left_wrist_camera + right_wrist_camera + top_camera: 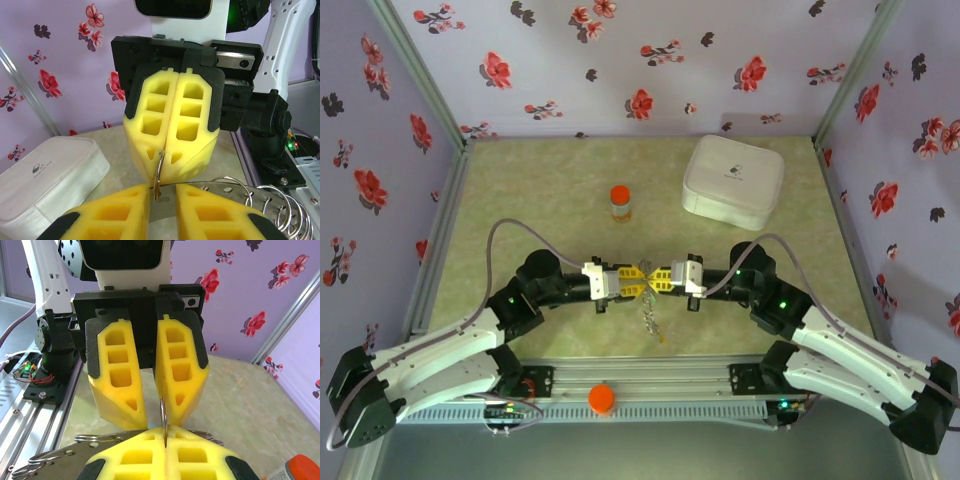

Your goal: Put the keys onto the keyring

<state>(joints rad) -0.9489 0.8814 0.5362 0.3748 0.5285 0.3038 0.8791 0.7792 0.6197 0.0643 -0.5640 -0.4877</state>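
Both grippers meet tip to tip over the middle of the table. My right gripper point(165, 434) is shut on the keyring point(163, 412), a thin metal split ring standing edge-on. My left gripper point(162, 190) is open by a narrow gap, and the keyring point(158, 170) stands between its fingers, close to the left one. A flat metal plate point(220, 191) with holes and several wire rings hangs from the ring. In the top view a small metal bunch point(648, 318) dangles below the left gripper point(638, 283) and the right gripper point(653, 281). Single keys are too small to tell.
A white square box point(733, 180) lies at the back right. A small orange-capped bottle point(620, 203) stands behind the grippers. An orange cap point(602, 398) sits on the front rail between the arm bases. Floral walls close in the table on three sides.
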